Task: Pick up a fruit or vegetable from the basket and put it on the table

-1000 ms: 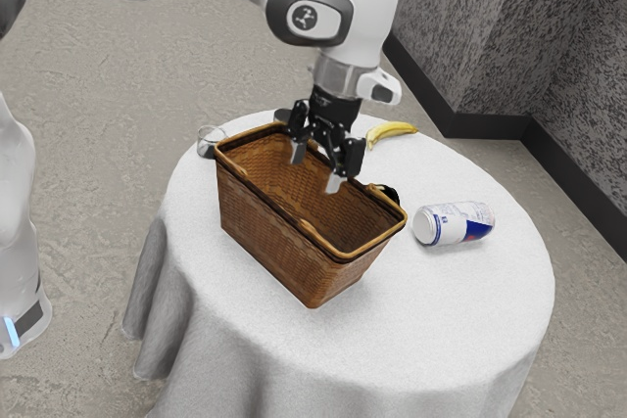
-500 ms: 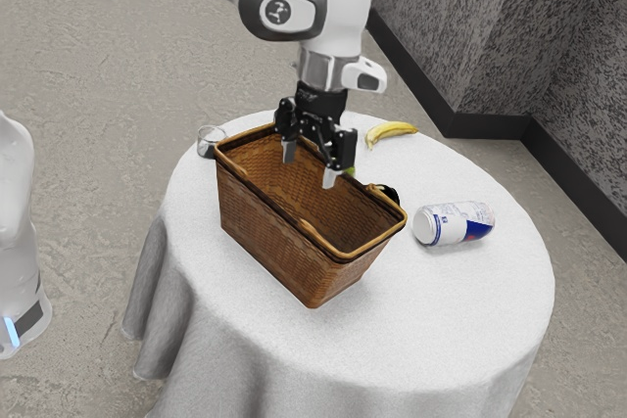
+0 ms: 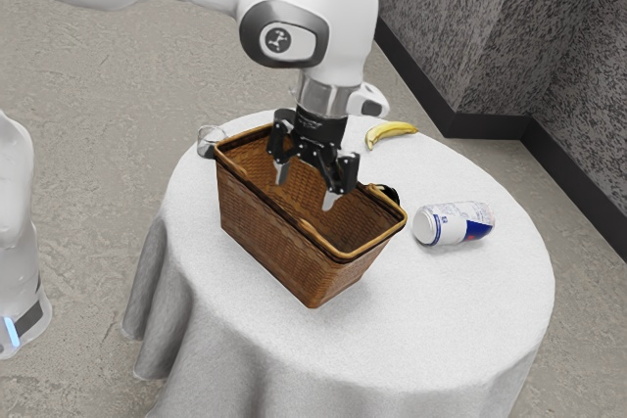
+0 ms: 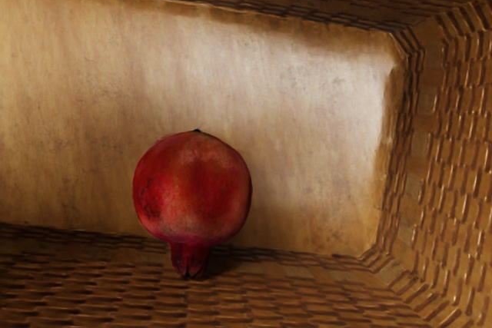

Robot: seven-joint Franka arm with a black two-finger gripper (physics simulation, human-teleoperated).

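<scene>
likely on step 1 of 2, the pick. hovering at mouth of basket with gripper spread, pinching nothing. seeing 1 pomegranate on basket floor, beside a long wall. next, needs centring over fruit, lowering, closing, lifting clear of rim. then place on table, avoiding can at 3 o'clock from basket in exterior view.
</scene>
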